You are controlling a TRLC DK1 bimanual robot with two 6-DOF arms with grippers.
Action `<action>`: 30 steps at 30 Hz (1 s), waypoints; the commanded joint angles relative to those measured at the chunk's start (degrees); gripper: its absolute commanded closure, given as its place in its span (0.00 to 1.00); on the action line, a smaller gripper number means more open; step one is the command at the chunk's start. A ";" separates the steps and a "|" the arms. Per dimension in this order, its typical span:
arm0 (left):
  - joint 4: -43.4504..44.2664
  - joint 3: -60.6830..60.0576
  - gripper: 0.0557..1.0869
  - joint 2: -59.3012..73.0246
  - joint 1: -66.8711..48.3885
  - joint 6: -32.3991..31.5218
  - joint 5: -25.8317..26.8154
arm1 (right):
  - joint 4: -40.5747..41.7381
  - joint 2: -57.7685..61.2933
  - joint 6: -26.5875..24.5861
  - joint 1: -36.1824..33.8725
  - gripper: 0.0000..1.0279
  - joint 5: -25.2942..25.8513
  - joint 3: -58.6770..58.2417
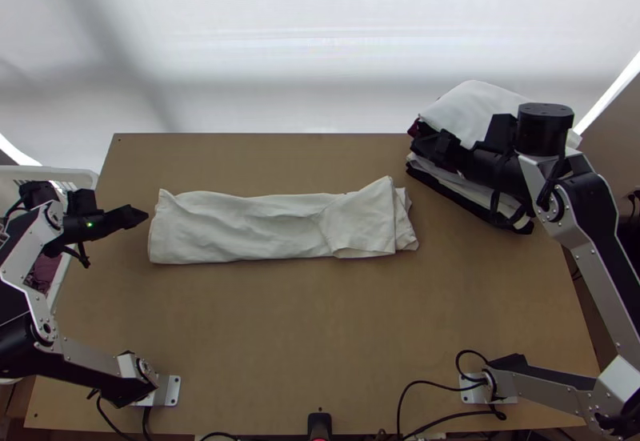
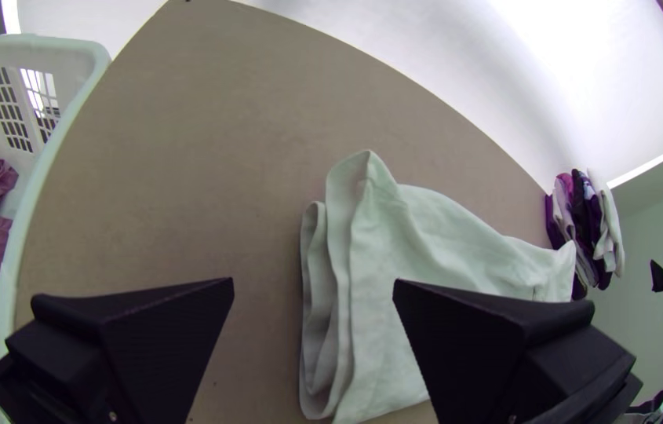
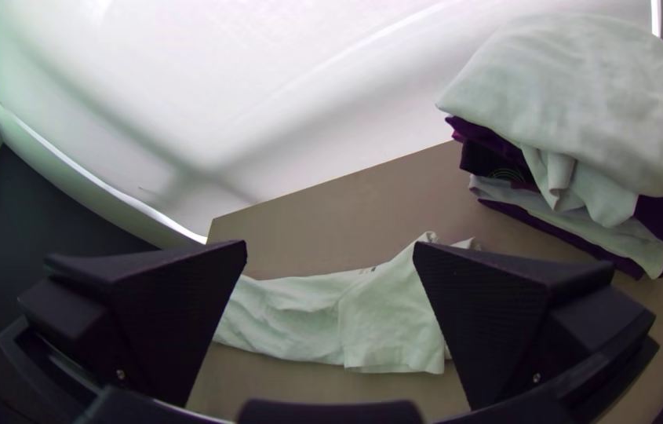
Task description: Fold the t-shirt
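The white t-shirt [image 1: 248, 227] lies on the table as a long narrow folded strip, its right end doubled over in a flap. Just off its left end is my left gripper [image 1: 142, 215]; in the left wrist view this gripper [image 2: 313, 286] has its fingers wide apart, with layered cloth edges of the shirt [image 2: 425, 235] beyond them. My right gripper [image 1: 420, 145] is above the front left side of the clothes pile, up and right of the shirt. The right wrist view has that gripper [image 3: 329, 247] open, the shirt [image 3: 300, 314] seen past its fingers.
A pile of folded clothes [image 1: 472, 113] stands at the table's far right corner, a white piece on top. A white basket [image 1: 76, 175] with purple cloth is at the left edge. Bare table [image 1: 280, 329] lies in front of the shirt.
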 commanded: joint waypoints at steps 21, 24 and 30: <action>4.34 -4.16 0.04 9.71 -12.37 0.59 2.06 | -2.58 1.62 1.53 -0.57 0.03 -0.80 4.05; 4.16 -2.84 0.07 9.71 -13.07 -3.01 2.06 | -2.58 1.62 1.53 -0.65 0.03 -0.80 4.05; 3.81 -1.44 0.96 6.37 -11.75 -8.02 -1.46 | -2.58 1.53 1.53 -0.83 0.03 -0.80 4.23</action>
